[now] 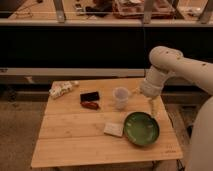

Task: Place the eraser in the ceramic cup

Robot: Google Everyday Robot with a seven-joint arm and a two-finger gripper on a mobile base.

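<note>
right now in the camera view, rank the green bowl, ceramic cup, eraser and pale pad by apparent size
1. green bowl
2. ceramic cup
3. pale pad
4. eraser
The gripper hangs right of the cup, near the bowl's far rim.

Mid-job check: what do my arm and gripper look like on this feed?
The arm is off-white, built of thick rounded segments with small dark dots along it. The gripper, just right of the cup, is slim and pale. No cables show.
</note>
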